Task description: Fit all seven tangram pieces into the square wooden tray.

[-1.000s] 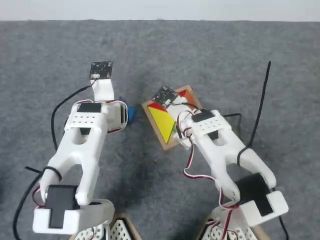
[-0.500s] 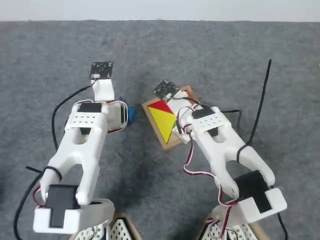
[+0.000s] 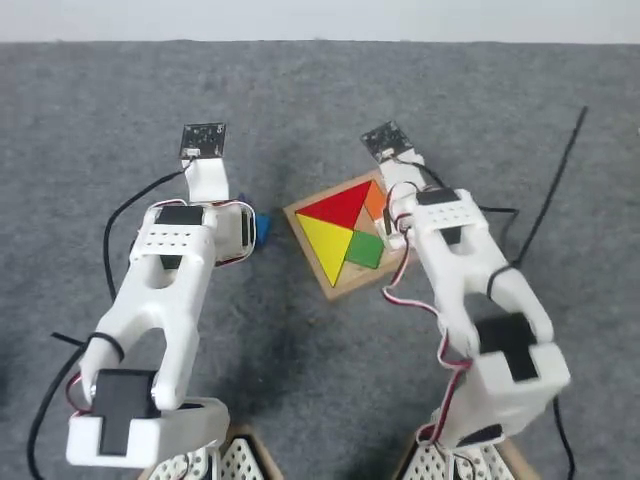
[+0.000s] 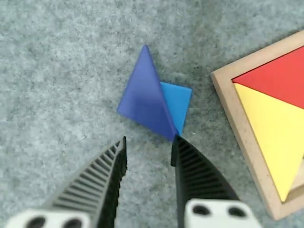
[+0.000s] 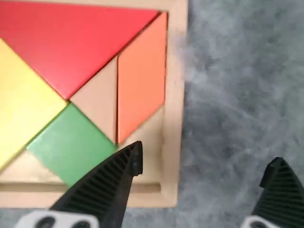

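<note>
Square wooden tray (image 3: 335, 291) is seen at the centre of the high view, turned like a diamond on the grey carpet-like surface (image 3: 480, 90). Four pieces are seated in it: large red triangle (image 3: 338, 205), large yellow triangle (image 3: 325, 245), green square (image 3: 366, 250) and orange parallelogram (image 3: 375, 200). Bare wood gaps are left between them.

Two pieces lie outside, just left of the tray. A dark blue triangle (image 4: 145, 95) rests partly on a light blue piece (image 4: 178, 99), whose shape cannot be told while it is covered. The left gripper (image 4: 148, 141) is held just short of this pair with its fingers parted and nothing between them. The right gripper (image 5: 207, 154) is spread wide and empty at the tray's right corner, one finger over the rim and the other over the surface.

Risks as judged:
- The overlap could cause both blue pieces to be pinched together, or the top one to be skated off.
- The thin, flat pieces could be pushed along the surface rather than lifted.
- The tray could be nudged by the finger over its rim, so that seated pieces are unsettled.
- The remaining gaps look tight, so a slightly rotated piece may be jammed on a neighbour's edge.
</note>
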Tool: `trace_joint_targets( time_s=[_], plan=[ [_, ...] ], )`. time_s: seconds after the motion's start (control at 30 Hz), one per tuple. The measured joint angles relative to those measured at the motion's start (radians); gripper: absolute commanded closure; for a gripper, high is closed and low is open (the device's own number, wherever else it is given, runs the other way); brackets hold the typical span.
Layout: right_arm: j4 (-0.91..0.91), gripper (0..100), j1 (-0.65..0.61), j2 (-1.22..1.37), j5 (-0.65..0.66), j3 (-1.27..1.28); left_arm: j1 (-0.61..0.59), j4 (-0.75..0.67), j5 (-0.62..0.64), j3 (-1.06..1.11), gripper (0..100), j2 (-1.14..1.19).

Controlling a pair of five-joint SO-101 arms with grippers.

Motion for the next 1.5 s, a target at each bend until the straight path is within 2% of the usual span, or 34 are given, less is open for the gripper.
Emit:
trace_joint_targets(
  time_s=[0.13,0.37,0.43,0.57,0.83,1.13,1.3,1.5],
  plan=[
    [0.020,62.9,0.000,0.058,-0.002,-0.048,0.000,0.000,0.000,0.002,85,0.000],
    [0.095,89.8,0.005,0.092,-0.008,-0.112,0.000,0.000,0.000,0.018,85,-0.002],
    [0.110,92.4,0.005,0.094,-0.011,-0.114,0.000,0.000,0.000,0.018,85,-0.002],
    [0.150,92.9,0.015,0.092,-0.014,-0.118,0.000,0.000,0.000,0.018,85,-0.002],
    [0.221,93.0,0.017,0.081,-0.106,-0.095,0.000,0.000,0.000,0.018,85,-0.002],
    [0.207,93.0,0.012,-0.127,-0.175,0.169,-0.103,0.000,-0.002,-0.005,85,-0.002],
    [0.207,92.0,-0.012,-0.218,-0.186,0.275,-0.107,0.049,-0.020,-0.084,84,-0.002],
    [0.227,77.9,-0.021,-0.276,-0.186,0.296,-0.094,0.167,-0.061,-0.241,84,0.018]
  ],
)
